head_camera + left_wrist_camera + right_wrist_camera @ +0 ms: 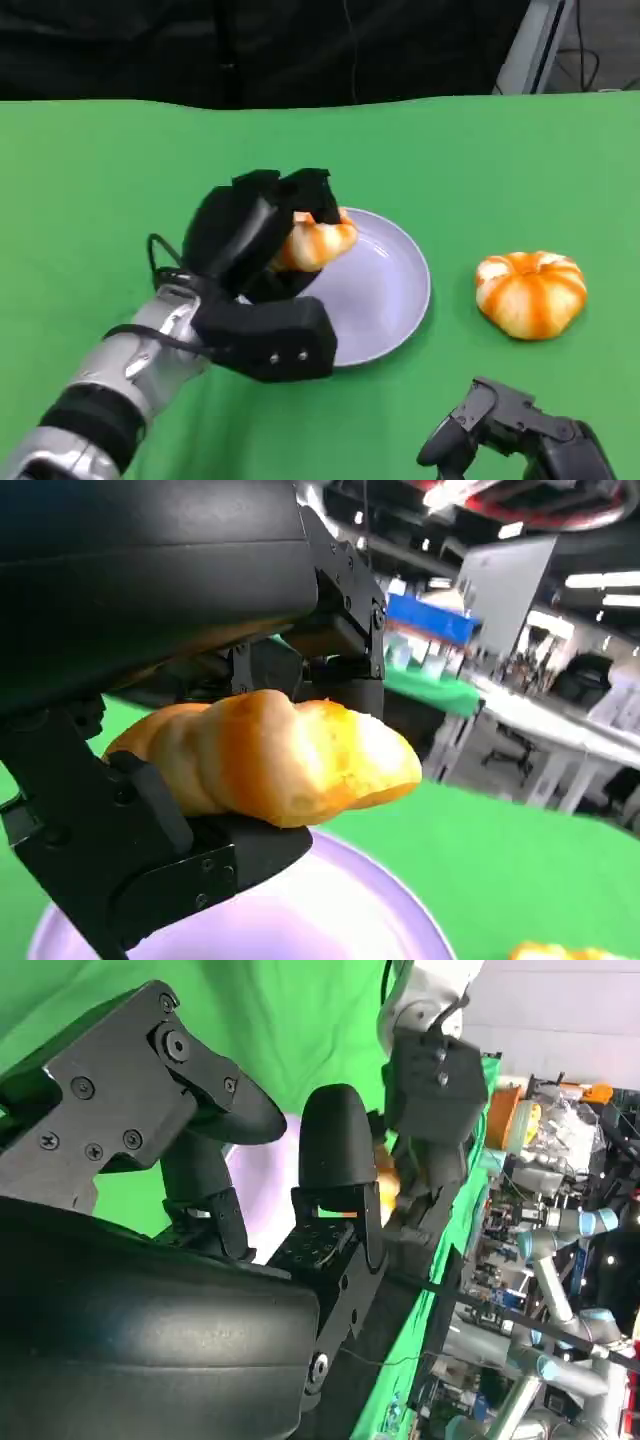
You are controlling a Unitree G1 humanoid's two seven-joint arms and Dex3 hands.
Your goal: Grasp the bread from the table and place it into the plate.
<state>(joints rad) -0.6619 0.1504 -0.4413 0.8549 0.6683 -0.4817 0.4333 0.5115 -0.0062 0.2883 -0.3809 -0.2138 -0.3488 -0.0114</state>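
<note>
- Head view: the left hand [262,262] grips the bread [316,241] above the left side of the lilac plate [395,290]; a second bread roll [531,292] lies on the green table [100,170].
- Left wrist view: bread hangs clear of the plate; lowering and release remain.
- Right wrist view: the right hand [260,1180] holds nothing, fingers apart.

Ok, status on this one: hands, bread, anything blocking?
Left hand grips bread over plate. Right hand empty, fingers apart, low by table edge. Second bread right of plate, clear of path.
</note>
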